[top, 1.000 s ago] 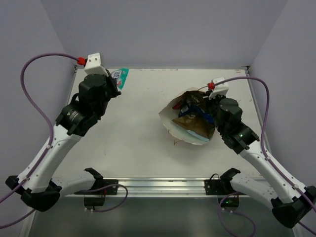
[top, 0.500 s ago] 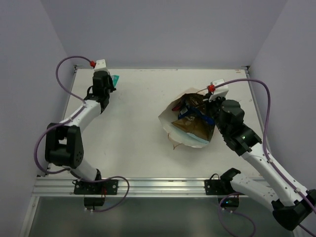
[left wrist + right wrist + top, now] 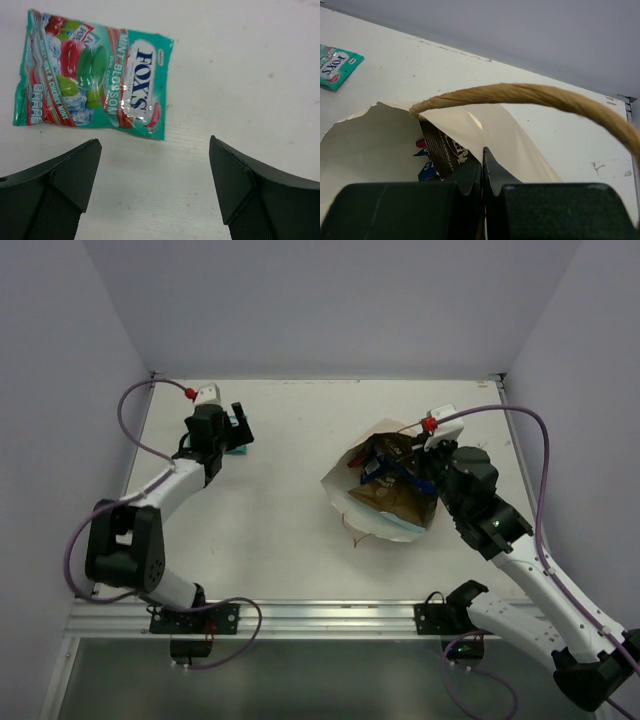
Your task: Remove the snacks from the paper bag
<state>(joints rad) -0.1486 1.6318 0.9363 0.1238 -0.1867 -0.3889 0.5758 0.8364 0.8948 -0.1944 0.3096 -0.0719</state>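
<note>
A green-red snack packet [image 3: 95,82] lies flat on the white table at the far left, and shows small in the right wrist view [image 3: 335,65]. My left gripper [image 3: 155,150] stands open just short of it, with only bare table between the fingers. The cream paper bag [image 3: 375,515] stands at the right, mouth open upward. My right gripper [image 3: 483,155] is shut on the bag's upper wall [image 3: 520,145], under its cord handle [image 3: 530,94]. Inside the mouth show a dark brown-white packet [image 3: 442,147] and a blue one [image 3: 426,172].
The table's back edge and wall [image 3: 330,378] run close behind the green packet and the bag. Purple cables [image 3: 135,430] loop off both wrists. An aluminium rail [image 3: 320,618] lines the near edge.
My left gripper has opened and let go of the green-red packet, which now lies on the table at the far left. The right gripper still holds the bag.
</note>
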